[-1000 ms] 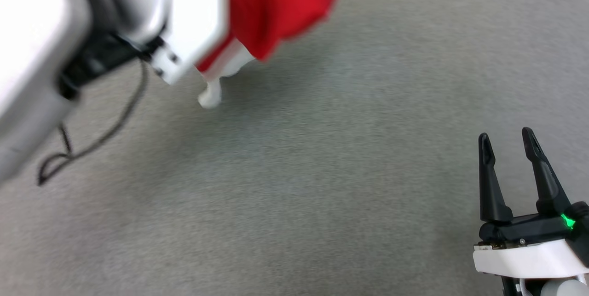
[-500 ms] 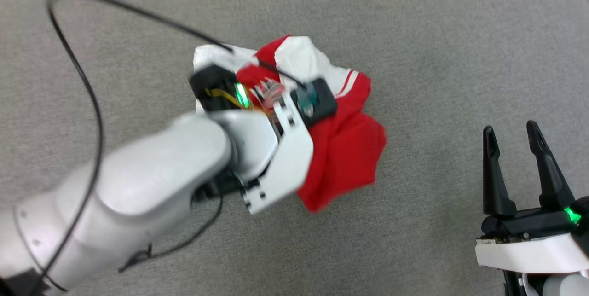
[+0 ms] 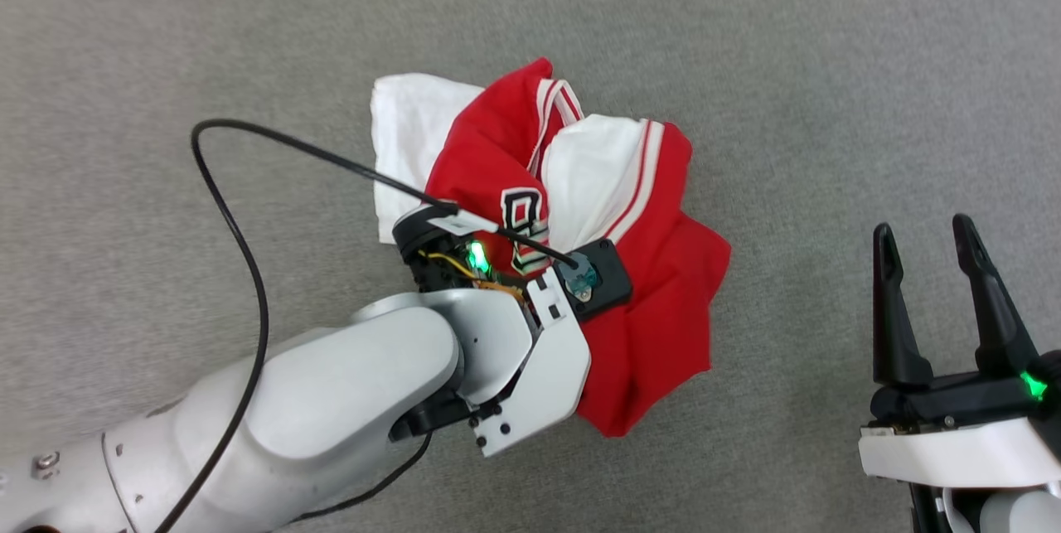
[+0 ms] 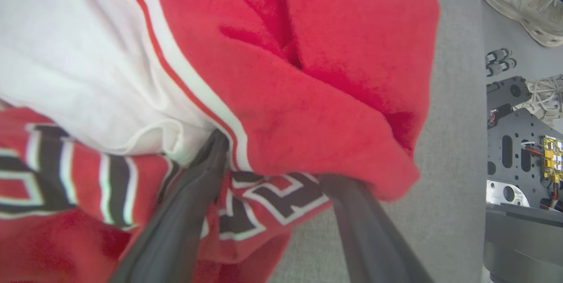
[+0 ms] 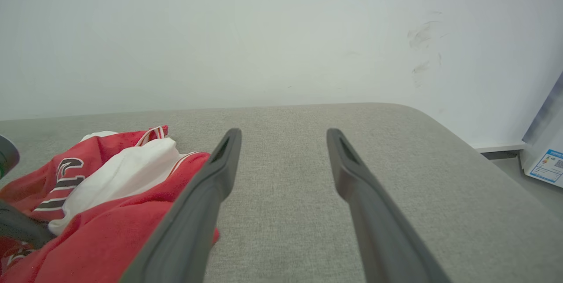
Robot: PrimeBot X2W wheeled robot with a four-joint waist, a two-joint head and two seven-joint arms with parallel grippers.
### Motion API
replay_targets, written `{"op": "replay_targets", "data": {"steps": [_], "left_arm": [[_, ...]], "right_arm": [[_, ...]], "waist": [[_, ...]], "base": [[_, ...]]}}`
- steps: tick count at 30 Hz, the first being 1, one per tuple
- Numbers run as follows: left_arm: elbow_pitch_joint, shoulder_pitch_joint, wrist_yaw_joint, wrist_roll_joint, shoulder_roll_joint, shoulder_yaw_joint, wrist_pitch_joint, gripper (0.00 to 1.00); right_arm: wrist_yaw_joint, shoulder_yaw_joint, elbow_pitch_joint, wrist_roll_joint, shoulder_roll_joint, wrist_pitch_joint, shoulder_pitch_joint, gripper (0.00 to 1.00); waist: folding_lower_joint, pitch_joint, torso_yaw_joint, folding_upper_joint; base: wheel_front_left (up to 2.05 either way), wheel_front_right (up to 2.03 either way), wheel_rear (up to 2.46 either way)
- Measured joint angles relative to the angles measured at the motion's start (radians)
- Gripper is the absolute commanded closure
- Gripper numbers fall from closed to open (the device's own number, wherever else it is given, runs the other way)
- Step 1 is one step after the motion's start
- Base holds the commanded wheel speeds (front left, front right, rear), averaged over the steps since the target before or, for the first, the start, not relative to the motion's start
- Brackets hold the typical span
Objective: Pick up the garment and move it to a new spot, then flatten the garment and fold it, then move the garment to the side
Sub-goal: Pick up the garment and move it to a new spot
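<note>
The garment (image 3: 646,301) is a red jersey with white sleeves and black lettering, lying crumpled in the middle of the grey padded surface (image 3: 746,60). My left wrist (image 3: 530,326) hangs over its near side, pointing down into it. In the left wrist view my left gripper (image 4: 272,159) is open: its two fingers stand wide apart, their tips tucked under folds of the garment (image 4: 316,98) and loose cloth between them. My right gripper (image 3: 922,228) is open and holds nothing, to the right of the garment. In its own view the right gripper (image 5: 283,135) has the garment (image 5: 110,212) at lower left.
A black cable (image 3: 240,243) loops from my left wrist over the surface. A pale wall (image 5: 281,32) rises behind the surface's far edge, with a box (image 5: 545,159) at the right. Off the edge are shoes (image 4: 523,5) on the floor and the robot's base (image 4: 519,142).
The head camera has tilted. The garment, hanging from my left gripper a second ago, now lies bunched on the surface, and the left fingers have spread apart. The right gripper has not moved.
</note>
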Motion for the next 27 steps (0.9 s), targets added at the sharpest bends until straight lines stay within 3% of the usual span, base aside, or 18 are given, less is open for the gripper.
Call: {"op": "replay_targets", "data": {"steps": [5, 7, 13, 19, 27], "left_arm": [[0.017, -0.034, 0.000, 0.046, -0.014, 0.024, -0.228, 0.00], [0.031, -0.034, 0.025, 0.085, -0.023, 0.048, -0.323, 0.00], [0.069, 0.011, 0.194, 0.184, -0.033, 0.136, -0.581, 0.00], [0.103, 0.121, 0.359, 0.203, -0.030, 0.212, -0.764, 0.00], [0.100, 0.295, 0.540, 0.193, -0.019, 0.332, -0.848, 0.00]], "right_arm": [[0.000, -0.018, 0.011, -0.008, 0.000, 0.000, 0.034, 0.00], [0.000, -0.023, 0.014, -0.013, 0.000, 0.000, 0.048, 0.00], [0.000, -0.027, 0.015, -0.032, 0.000, 0.000, 0.071, 0.00], [0.000, -0.035, 0.014, -0.040, 0.000, 0.000, 0.090, 0.00], [0.000, -0.042, 0.014, -0.043, 0.000, 0.000, 0.114, 0.00]], "waist": [[-0.0001, -0.062, 0.027, 0.0000], [-0.0001, -0.089, 0.041, 0.0000], [-0.0001, -0.156, 0.096, 0.0000], [-0.0001, -0.204, 0.148, 0.0000], [-0.0001, -0.245, 0.194, 0.0000]], "base": [[0.00, 0.00, 0.00], [0.00, 0.00, 0.00], [0.00, 0.00, 0.00], [0.00, 0.00, 0.00], [0.00, 0.00, 0.00]]}}
